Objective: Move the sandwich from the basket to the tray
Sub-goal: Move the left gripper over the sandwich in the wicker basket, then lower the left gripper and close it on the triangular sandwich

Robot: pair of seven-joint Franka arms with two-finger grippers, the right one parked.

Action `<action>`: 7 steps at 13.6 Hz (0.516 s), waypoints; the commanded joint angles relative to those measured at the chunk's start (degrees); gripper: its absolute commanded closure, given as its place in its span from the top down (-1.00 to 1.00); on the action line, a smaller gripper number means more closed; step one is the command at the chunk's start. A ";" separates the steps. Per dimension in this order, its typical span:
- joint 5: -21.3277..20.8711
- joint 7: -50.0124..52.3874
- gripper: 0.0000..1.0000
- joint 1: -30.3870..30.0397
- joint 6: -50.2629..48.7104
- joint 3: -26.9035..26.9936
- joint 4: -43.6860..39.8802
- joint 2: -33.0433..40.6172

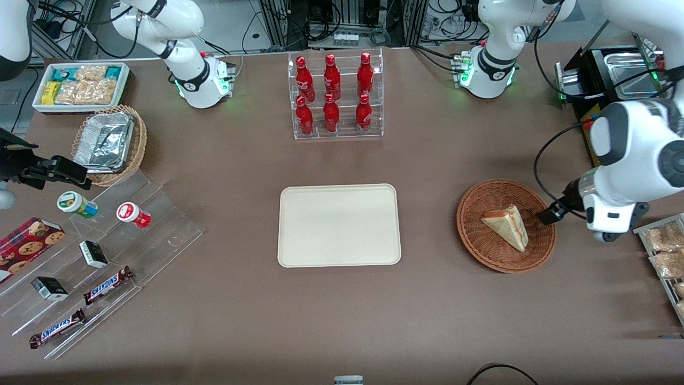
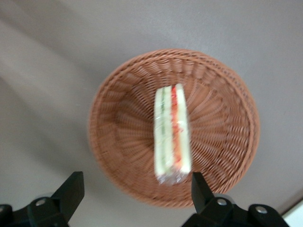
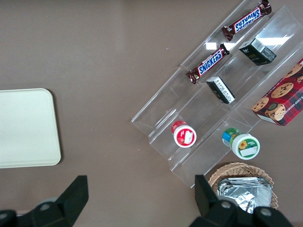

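Wicker basket (image 2: pixel 142 142) holds the sandwich (image 2: pixel 171 135), apart from the gripper's (image 2: pixel 135 191) wide-open, empty fingers (image 2: pixel 71 189) hovering above.

Front view high over table, left wrist close above basket (image 2: pixel 132 94), both showing it

The pincer (image 2: pixel 135 189) is cut off by the wrist view's edge, only its fingertips (image 2: pixel 71 189) visible. Ahead of it, the sandwich (image 2: pixel 172 135) appears blurred.
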State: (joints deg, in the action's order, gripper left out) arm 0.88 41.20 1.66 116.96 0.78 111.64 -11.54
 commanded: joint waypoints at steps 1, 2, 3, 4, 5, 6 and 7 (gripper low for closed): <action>1.23 5.73 1.00 2.28 8.79 0.10 7.43 1.96; 1.23 5.82 1.00 2.90 10.21 0.10 8.67 1.96; 1.23 5.91 1.00 3.17 12.57 0.10 10.33 1.96; 1.23 6.00 1.00 3.17 15.73 0.10 12.52 1.96; 1.23 6.00 1.00 3.17 18.80 0.10 14.29 1.61; 1.23 6.00 1.00 3.26 20.83 0.10 15.35 1.35; 1.23 6.26 1.00 3.17 21.64 0.10 15.53 0.65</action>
State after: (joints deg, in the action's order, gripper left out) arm 1.51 46.39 4.65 135.81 0.69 124.86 -11.51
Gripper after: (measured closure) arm 0.000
